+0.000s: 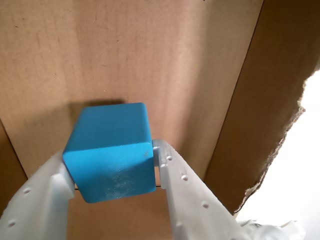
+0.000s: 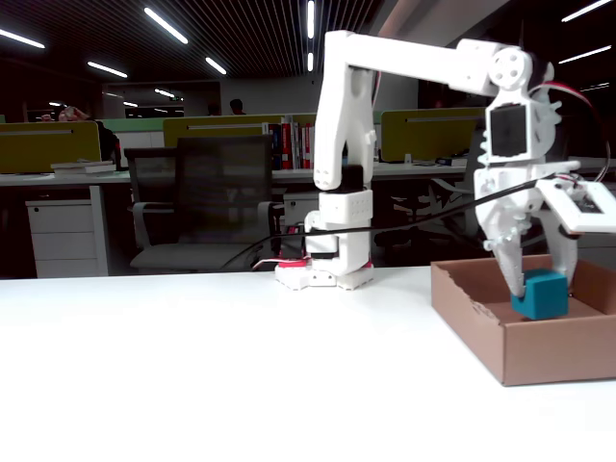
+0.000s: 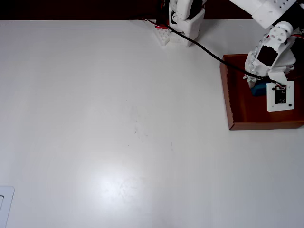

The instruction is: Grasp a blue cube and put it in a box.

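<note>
The jaws (image 1: 114,170) are pinching the blue cube (image 1: 111,150), one white finger (image 1: 42,192) pressed against its left face and the other against its right face in the wrist view, with the cube's top and near faces left bare between them. The cube hangs over the brown floor of the box (image 1: 150,60); a dark shadow lies on the cardboard just behind it, and whether its underside touches the floor cannot be told from this view. To the right in the wrist view a low wall of the box rises and ends in a ragged, torn edge, beyond which the white desk (image 1: 300,175) shows brightly. In the fixed view the arm (image 2: 404,67) reaches over from its base and points down into the box (image 2: 500,337), with the cube (image 2: 541,294) sitting inside the walls, its upper part showing above the front rim. The overhead view shows the box (image 3: 228,95) near the right edge of the desk (image 3: 118,118), the cube (image 3: 259,88) mostly hidden beneath the wrist. A black cable (image 3: 213,54) runs from the base across the box's left wall. The wide area left of the box is bare desk.
</note>
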### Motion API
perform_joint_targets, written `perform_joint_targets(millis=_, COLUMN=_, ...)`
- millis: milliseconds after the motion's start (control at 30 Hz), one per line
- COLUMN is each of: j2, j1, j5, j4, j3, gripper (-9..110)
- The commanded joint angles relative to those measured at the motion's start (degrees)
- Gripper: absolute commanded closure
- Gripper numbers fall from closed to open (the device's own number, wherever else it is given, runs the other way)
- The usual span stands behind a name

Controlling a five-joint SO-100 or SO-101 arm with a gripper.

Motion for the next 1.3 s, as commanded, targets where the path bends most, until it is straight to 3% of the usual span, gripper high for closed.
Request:
perform_joint_targets(millis=0, j2=0.4, j1=-0.8, j5=0.7, j4=-1.1, j3=0.1, gripper=85)
perform_joint_targets(millis=267, j2=0.4, j1=-0.4, j5=1.1, j4=-1.7, j3=1.8, gripper=75)
perform_joint_targets(millis=533, j2=6.6, j1=0.1, j5=1.1, j4=1.0, j3=3.2, gripper=74)
perform_joint_targets(millis=1267, j2=43.7, j1=16.3, j5=-6.9, j4=14.3, j3=10.5, gripper=76)
